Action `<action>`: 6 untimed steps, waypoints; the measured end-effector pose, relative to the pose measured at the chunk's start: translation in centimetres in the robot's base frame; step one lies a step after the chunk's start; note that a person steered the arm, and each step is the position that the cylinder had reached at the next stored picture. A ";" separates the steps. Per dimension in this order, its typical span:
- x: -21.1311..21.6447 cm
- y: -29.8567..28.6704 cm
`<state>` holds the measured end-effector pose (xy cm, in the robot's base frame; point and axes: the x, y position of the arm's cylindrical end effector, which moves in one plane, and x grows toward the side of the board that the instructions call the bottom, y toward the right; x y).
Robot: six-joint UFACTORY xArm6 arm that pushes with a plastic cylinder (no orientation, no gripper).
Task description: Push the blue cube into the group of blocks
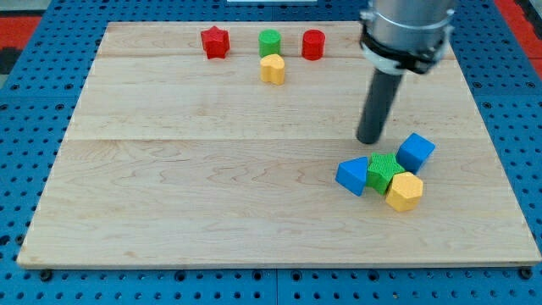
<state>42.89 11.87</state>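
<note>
Nearest the view's bottom, the yellow block (404, 191) is sitting at the low right of the cluster, touching the green block (385, 172) just above and left of it. The blue wedge-like block (353, 176) is lying against the green block's left side.

The blue cube (416, 152) is resting at the cluster's upper right, on the right half of the desk (212, 195). It is appearing to touch, or all but touch, the green and yellow blocks; I cannot tell whether a gap is remaining.

My tip (370, 140) is standing on the desk just left of the cube and just above the green block, apart from both. I am carrying no jaws, only the rod, so there is nothing to spread or pinch.

Risk, in my judgement: from this side, a push to the right would be driving the cube away from the group. A stroke downward would be striking the green block and scattering the cluster. An off-centre contact would be spinning the cube past the yellow block.

The cube is sitting turned, one corner pointing to the view's upper right. Being a cube, it is showing no long axis.

Farthest off, the yellow heart-like block (273, 69), red star (215, 42), green cylinder (269, 41) and red cylinder (313, 44) are standing well apart from the work.
</note>
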 end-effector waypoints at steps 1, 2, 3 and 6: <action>-2.2 -0.1; -3.0 8.6; -0.3 12.7; 2.2 5.6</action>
